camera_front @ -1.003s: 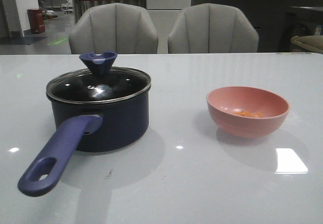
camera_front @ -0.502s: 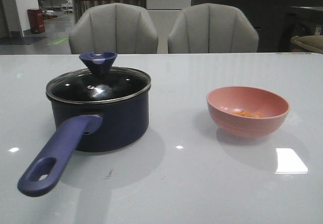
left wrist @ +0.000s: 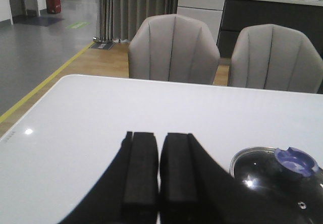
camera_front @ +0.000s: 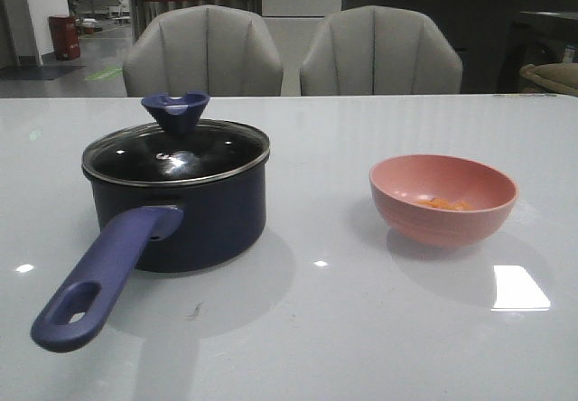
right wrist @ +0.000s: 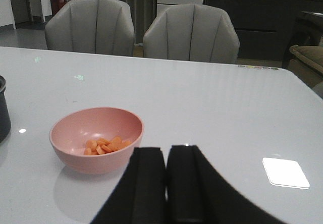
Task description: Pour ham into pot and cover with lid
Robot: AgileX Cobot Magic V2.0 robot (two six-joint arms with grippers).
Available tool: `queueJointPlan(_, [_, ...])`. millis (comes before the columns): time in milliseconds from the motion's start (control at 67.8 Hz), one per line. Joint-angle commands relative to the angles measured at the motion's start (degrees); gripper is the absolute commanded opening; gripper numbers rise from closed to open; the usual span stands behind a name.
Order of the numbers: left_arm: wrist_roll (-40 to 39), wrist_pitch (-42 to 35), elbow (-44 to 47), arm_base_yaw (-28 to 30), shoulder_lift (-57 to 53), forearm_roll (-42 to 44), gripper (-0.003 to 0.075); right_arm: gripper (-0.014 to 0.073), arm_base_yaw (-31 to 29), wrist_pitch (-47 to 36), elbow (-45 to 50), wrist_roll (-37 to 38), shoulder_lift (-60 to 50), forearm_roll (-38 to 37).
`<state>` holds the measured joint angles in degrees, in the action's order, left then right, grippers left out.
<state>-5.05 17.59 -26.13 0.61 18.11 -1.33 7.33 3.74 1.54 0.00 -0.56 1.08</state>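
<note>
The dark navy pot [camera_front: 194, 216] stands on the left of the white table, its purple-blue handle [camera_front: 99, 279] pointing toward the front left. The glass lid [camera_front: 176, 153] with a dark-blue knob [camera_front: 175, 110] sits on the pot; the lid also shows in the left wrist view [left wrist: 275, 176]. The ham [camera_front: 442, 204] lies in a pink bowl [camera_front: 442, 198] on the right, seen clearly in the right wrist view [right wrist: 104, 146]. My left gripper [left wrist: 159, 135] is shut and empty, beside the lid. My right gripper [right wrist: 167, 151] is shut and empty, beside the bowl [right wrist: 96, 138]. Neither arm shows in the front view.
Two grey chairs [camera_front: 203, 53] [camera_front: 379, 53] stand behind the table's far edge. A bright light reflection [camera_front: 521, 288] lies on the table near the bowl. The pot's edge [right wrist: 2, 108] shows at the side of the right wrist view.
</note>
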Motion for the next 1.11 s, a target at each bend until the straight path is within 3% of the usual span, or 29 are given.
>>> queueJointPlan(0, [-0.68, -4.19, -2.05, -0.42, 1.86, -0.53, 0.0112, 0.0162, -0.11, -4.33, -0.29, 0.0, -1.14, -0.51])
queueJointPlan(177, [-0.68, -2.1, -2.05, -0.42, 1.99, -0.53, 0.0121, 0.0162, -0.11, -4.33, -0.29, 0.0, -1.14, -0.51])
queueJointPlan(266, [-0.68, -2.1, -2.05, -0.42, 1.99, -0.53, 0.0169, 0.0162, -0.11, -4.33, -0.29, 0.0, -1.14, -0.51])
queueJointPlan(354, [-0.68, -1.97, -2.05, -0.42, 1.99, -0.53, 0.0294, 0.0162, -0.11, -4.33, -0.29, 0.0, -1.14, -0.51])
queueJointPlan(472, [-0.68, -1.75, -2.05, -0.42, 1.99, -0.53, 0.0524, 0.0162, -0.11, -4.33, -0.29, 0.0, -1.14, -0.51])
queueJointPlan(531, [-0.68, -2.02, -2.05, -0.42, 1.99, -0.53, 0.0571, 0.0162, -0.11, -4.33, -0.29, 0.0, -1.14, -0.51])
queueJointPlan(826, [-0.68, -1.92, -2.07, -0.42, 2.61, -3.54, 0.0543, 0.0162, -0.11, -4.33, -0.29, 0.0, -1.14, -0.51])
queueJointPlan(1092, [-0.37, 11.38, -12.57, -0.42, 13.91, -3.05, 0.0594, 0.0162, -0.11, -4.33, -0.29, 0.0, -1.14, -0.51])
